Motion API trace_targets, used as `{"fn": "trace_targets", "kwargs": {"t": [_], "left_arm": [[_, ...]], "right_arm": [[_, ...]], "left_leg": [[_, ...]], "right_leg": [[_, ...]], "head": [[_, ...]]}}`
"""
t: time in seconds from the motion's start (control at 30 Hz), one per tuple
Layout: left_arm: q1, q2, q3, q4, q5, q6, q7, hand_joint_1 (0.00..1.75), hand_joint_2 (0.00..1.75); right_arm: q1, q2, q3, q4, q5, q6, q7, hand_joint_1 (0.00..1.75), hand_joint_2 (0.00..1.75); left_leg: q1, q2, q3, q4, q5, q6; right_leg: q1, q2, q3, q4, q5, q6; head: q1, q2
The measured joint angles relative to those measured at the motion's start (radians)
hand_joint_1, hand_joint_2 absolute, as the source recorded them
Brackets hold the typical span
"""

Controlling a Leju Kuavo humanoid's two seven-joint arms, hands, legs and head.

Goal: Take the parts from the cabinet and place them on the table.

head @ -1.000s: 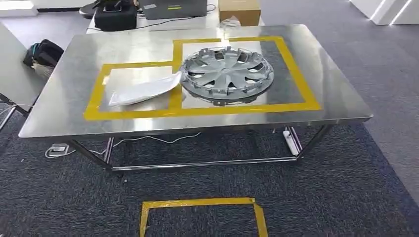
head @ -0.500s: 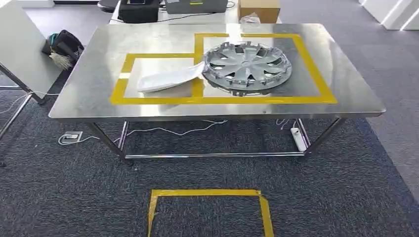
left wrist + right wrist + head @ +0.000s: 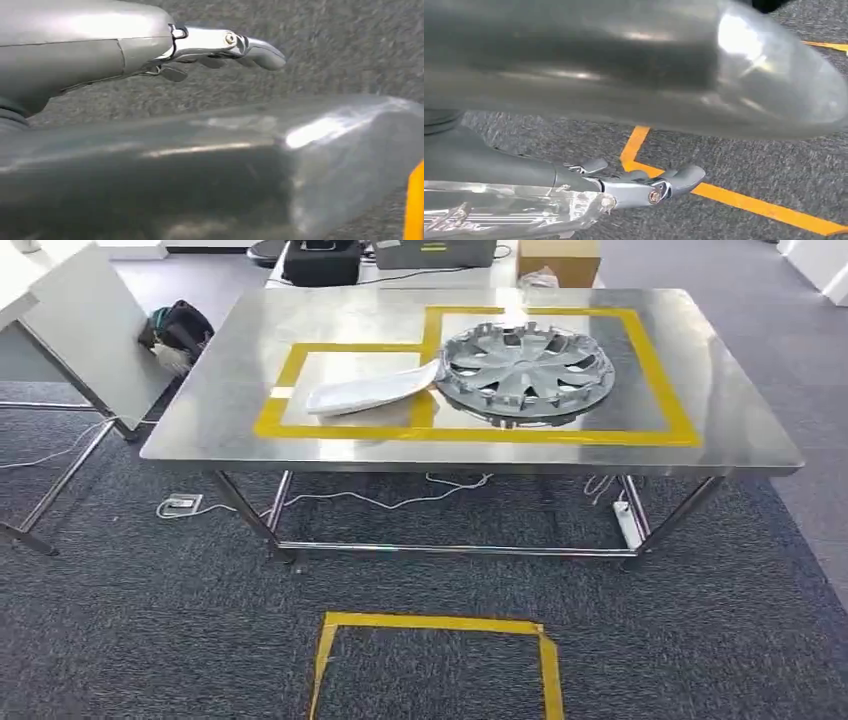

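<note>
In the head view, a steel table [image 3: 250, 430] is standing across the upper half of the frame on dark grey carpet [image 3: 150, 640]. Yellow tape outlines [image 3: 640, 370] are marking two joined rectangles on its top. A silver wheel cover [image 3: 527, 372] is lying flat inside the larger rectangle, right of the frame's center near the top. A long white curved panel [image 3: 368, 393] is lying in the smaller rectangle just left of it, its right tip reaching the wheel cover's rim. A yellow tape square [image 3: 440, 624] is showing on the carpet at the bottom center. A cardboard box [image 3: 560, 258] is sitting beyond the table at the top edge, a dark bag [image 3: 180, 328] is resting on the floor at the upper left, and a white power strip [image 3: 628, 525] is lying under the table's right end.

In the left wrist view, the left hand [image 3: 220, 47] is hanging over the carpet in the upper part of the frame, its fingers stretched out loosely and holding nothing.

In the right wrist view, the right hand [image 3: 644, 185] is showing in the lower middle of the frame above a yellow tape line [image 3: 744, 202] on the carpet, fingers relaxed and slightly apart, grasping nothing.
</note>
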Motion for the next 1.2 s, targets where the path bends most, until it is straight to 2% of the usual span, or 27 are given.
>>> {"fn": "trace_targets", "kwargs": {"t": [0.03, 0.07, 0.17, 0.2, 0.23, 0.27, 0.33, 0.37, 0.4, 0.47, 0.5, 0.53, 0.57, 0.67, 0.7, 0.73, 0.77, 0.83, 0.87, 0.9, 0.93, 0.97, 1.0, 1.03, 1.07, 1.1, 1.2], "left_arm": [[0.0, -0.001, -0.005, 0.0, -0.012, -0.006, 0.0, 0.0, 0.0], [-0.001, 0.0, -0.011, 0.001, -0.02, -0.01, -0.002, 0.0, 0.0], [0.001, -0.002, -0.028, 0.016, -0.027, -0.005, -0.002, 0.0, 0.0], [0.002, -0.004, -0.037, 0.022, -0.023, -0.003, -0.002, 0.0, 0.0], [0.002, -0.003, -0.045, 0.025, -0.02, -0.002, -0.002, 0.0, 0.0], [0.001, -0.003, -0.055, 0.029, -0.019, -0.002, -0.001, 0.0, 0.0], [0.001, -0.003, -0.067, 0.032, -0.017, -0.001, -0.001, 0.0, 0.0], [0.002, -0.003, -0.071, 0.035, -0.016, -0.001, 0.0, 0.0, 0.0], [0.004, -0.003, -0.076, 0.037, -0.016, -0.001, 0.002, 0.0, 0.0], [0.008, -0.003, -0.084, 0.04, -0.016, -0.001, 0.003, 0.0, 0.0], [0.008, -0.003, -0.087, 0.041, -0.016, -0.002, 0.006, 0.0, 0.0], [0.009, -0.003, -0.094, 0.041, -0.016, -0.002, 0.01, 0.0, 0.0], [0.009, -0.003, -0.1, 0.041, -0.013, -0.002, 0.018, 0.0, 0.0], [0.034, -0.004, -0.133, 0.034, 0.029, 0.0, 0.054, 0.0, 0.0], [0.051, -0.005, -0.149, 0.024, 0.046, 0.002, 0.07, 0.0, 0.0], [0.065, -0.009, -0.166, 0.013, 0.059, 0.004, 0.081, 0.0, 0.0], [0.075, -0.009, -0.185, 0.001, 0.073, 0.009, 0.097, 0.0, 0.0], [0.091, -0.009, -0.219, -0.025, 0.097, 0.015, 0.121, 0.0, 0.0], [0.104, -0.009, -0.237, -0.039, 0.111, 0.018, 0.133, 0.0, 0.0], [0.116, -0.009, -0.256, -0.051, 0.121, 0.018, 0.143, 0.0, 0.0], [0.13, -0.009, -0.271, -0.066, 0.13, 0.02, 0.154, 0.0, 0.0], [0.141, -0.009, -0.284, -0.079, 0.136, 0.021, 0.163, 0.0, 0.0], [0.15, -0.009, -0.296, -0.092, 0.145, 0.023, 0.169, 0.0, 0.0], [0.156, -0.009, -0.308, -0.105, 0.151, 0.026, 0.172, 0.0, 0.0], [0.159, -0.01, -0.318, -0.118, 0.157, 0.027, 0.18, 0.0, 0.0], [0.162, -0.01, -0.329, -0.13, 0.165, 0.029, 0.184, 0.0, 0.0], [0.184, -0.012, -0.349, -0.15, 0.176, 0.032, 0.191, 0.0, 0.0]], "right_arm": [[-0.008, -0.005, 0.014, -0.002, -0.014, -0.002, -0.008, 0.0, 0.0], [-0.015, -0.006, 0.029, -0.002, -0.027, -0.002, -0.016, 0.0, 0.0], [-0.044, -0.018, 0.07, -0.003, -0.076, 0.003, -0.047, 0.0, 0.0], [-0.054, -0.023, 0.089, -0.003, -0.1, 0.005, -0.061, 0.0, 0.0], [-0.062, -0.024, 0.105, -0.003, -0.118, 0.006, -0.073, 0.0, 0.0], [-0.071, -0.025, 0.124, -0.002, -0.138, 0.006, -0.084, 0.0, 0.0], [-0.084, -0.029, 0.162, -0.002, -0.167, 0.006, -0.1, 0.0, 0.0], [-0.091, -0.029, 0.179, -0.002, -0.177, 0.006, -0.105, 0.0, 0.0], [-0.095, -0.03, 0.193, -0.002, -0.181, 0.006, -0.107, 0.0, 0.0], [-0.103, -0.031, 0.211, -0.002, -0.188, 0.005, -0.11, 0.0, 0.0], [-0.108, -0.032, 0.219, -0.002, -0.191, 0.005, -0.112, 0.0, 0.0], [-0.113, -0.033, 0.23, -0.002, -0.192, 0.004, -0.114, 0.0, 0.0], [-0.117, -0.033, 0.236, -0.002, -0.192, 0.003, -0.117, 0.0, 0.0], [-0.121, -0.034, 0.249, -0.001, -0.193, -0.004, -0.12, 0.0, 0.0], [-0.122, -0.033, 0.252, -0.002, -0.192, -0.006, -0.121, 0.0, 0.0], [-0.123, -0.034, 0.254, -0.002, -0.192, -0.009, -0.121, 0.0, 0.0], [-0.123, -0.034, 0.255, -0.002, -0.19, -0.012, -0.121, 0.0, 0.0], [-0.121, -0.034, 0.262, -0.002, -0.188, -0.019, -0.12, 0.0, 0.0], [-0.12, -0.034, 0.265, -0.002, -0.186, -0.021, -0.118, 0.0, 0.0], [-0.121, -0.034, 0.268, -0.002, -0.182, -0.024, -0.117, 0.0, 0.0], [-0.122, -0.034, 0.269, -0.003, -0.179, -0.026, -0.115, 0.0, 0.0], [-0.123, -0.034, 0.269, -0.006, -0.176, -0.027, -0.112, 0.0, 0.0], [-0.124, -0.034, 0.269, -0.008, -0.173, -0.028, -0.109, 0.0, 0.0], [-0.124, -0.034, 0.269, -0.009, -0.169, -0.029, -0.107, 0.0, 0.0], [-0.123, -0.034, 0.27, -0.01, -0.167, -0.03, -0.106, 0.0, 0.0], [-0.123, -0.034, 0.271, -0.011, -0.164, -0.03, -0.104, 0.0, 0.0], [-0.13, -0.036, 0.271, -0.011, -0.156, -0.033, -0.103, 0.0, 0.0]], "left_leg": [[-0.004, 0.036, 0.038, -0.061, -0.006, 0.001], [-0.009, 0.031, 0.036, -0.07, -0.005, 0.014], [-0.01, 0.012, 0.015, -0.072, -0.002, 0.034], [-0.004, 0.007, 0.017, -0.078, 0.005, 0.044], [-0.004, 0.001, 0.013, -0.078, 0.008, 0.05], [-0.004, -0.006, 0.008, -0.078, 0.012, 0.056], [-0.007, -0.023, -0.003, -0.077, 0.018, 0.063], [-0.008, -0.034, -0.006, -0.077, 0.022, 0.064], [-0.009, -0.044, -0.008, -0.077, 0.025, 0.064], [-0.009, -0.067, -0.008, -0.076, 0.029, 0.059], [-0.009, -0.078, -0.008, -0.074, 0.031, 0.056], [-0.012, -0.087, -0.012, -0.071, 0.034, 0.051], [-0.017, -0.098, -0.023, -0.06, 0.034, 0.048], [-0.012, -0.129, -0.038, -0.063, 0.047, 0.029], [-0.012, -0.126, -0.04, -0.055, 0.044, 0.026], [-0.013, -0.081, -0.054, -0.026, 0.013, 0.02], [-0.011, -0.054, -0.083, 0.038, -0.035, 0.014], [-0.006, -0.035, -0.152, 0.198, -0.118, 0.003], [-0.003, -0.032, -0.175, 0.256, -0.137, 0.0], [0.0, -0.03, -0.173, 0.263, -0.13, -0.002], [0.002, -0.028, -0.148, 0.224, -0.1, -0.004], [0.004, -0.022, -0.104, 0.148, -0.058, -0.003], [0.004, -0.001, -0.054, 0.06, -0.018, -0.003], [0.004, 0.044, -0.01, -0.014, 0.006, -0.001], [-0.001, 0.061, 0.005, -0.057, -0.001, 0.001], [0.0, 0.047, -0.003, -0.048, 0.0, 0.017], [-0.004, 0.018, -0.01, -0.051, 0.002, 0.038]], "right_leg": [[0.007, -0.006, -0.003, 0.005, -0.002, 0.007], [0.007, -0.01, -0.011, 0.011, 0.0, 0.013], [0.007, -0.03, -0.004, 0.012, 0.006, 0.028], [0.004, -0.015, -0.017, 0.021, -0.008, 0.036], [0.004, 0.018, -0.03, 0.057, -0.036, 0.041], [0.002, 0.04, -0.06, 0.126, -0.077, 0.043], [0.002, 0.053, -0.141, 0.304, -0.151, 0.046], [0.002, 0.054, -0.163, 0.351, -0.157, 0.046], [0.002, 0.054, -0.157, 0.34, -0.138, 0.045], [0.002, 0.062, -0.088, 0.202, -0.056, 0.041], [0.0, 0.082, -0.035, 0.103, -0.012, 0.039], [-0.005, 0.146, -0.003, 0.033, -0.009, 0.037], [-0.01, 0.155, 0.002, 0.006, -0.017, 0.034], [-0.003, 0.126, -0.006, 0.021, -0.016, 0.018], [-0.011, 0.108, -0.008, 0.015, -0.008, 0.007], [-0.011, 0.097, -0.009, 0.015, -0.006, 0.002], [-0.01, 0.082, -0.012, 0.015, -0.005, -0.002], [-0.009, 0.051, -0.015, 0.015, -0.005, -0.002], [-0.009, 0.035, -0.016, 0.015, -0.005, -0.002], [-0.009, 0.021, -0.016, 0.015, -0.005, -0.002], [-0.009, 0.007, -0.015, 0.016, -0.005, -0.001], [-0.01, -0.005, -0.012, 0.016, -0.007, 0.002], [-0.011, -0.015, -0.008, 0.016, -0.009, 0.005], [-0.008, -0.024, -0.003, 0.016, -0.011, 0.01], [0.0, -0.035, -0.006, 0.026, -0.019, 0.021], [0.0, -0.043, -0.007, 0.025, -0.018, 0.026], [-0.005, -0.07, 0.011, 0.021, -0.022, 0.042]], "head": [[-0.001, 0.0], [0.002, 0.0], [0.003, 0.0], [0.0, 0.0], [0.008, 0.0], [0.013, 0.0], [0.013, 0.0], [0.012, 0.0], [0.013, 0.0], [0.012, 0.0], [0.013, 0.0], [0.013, 0.0], [0.011, 0.0], [0.01, 0.0], [0.011, 0.0], [0.007, 0.0], [-0.001, 0.0], [0.0, 0.0], [0.0, 0.0], [0.0, 0.0], [-0.001, 0.0], [0.0, 0.0], [0.0, 0.0], [-0.001, 0.0], [-0.003, 0.0], [0.001, 0.0], [0.002, 0.0]]}}
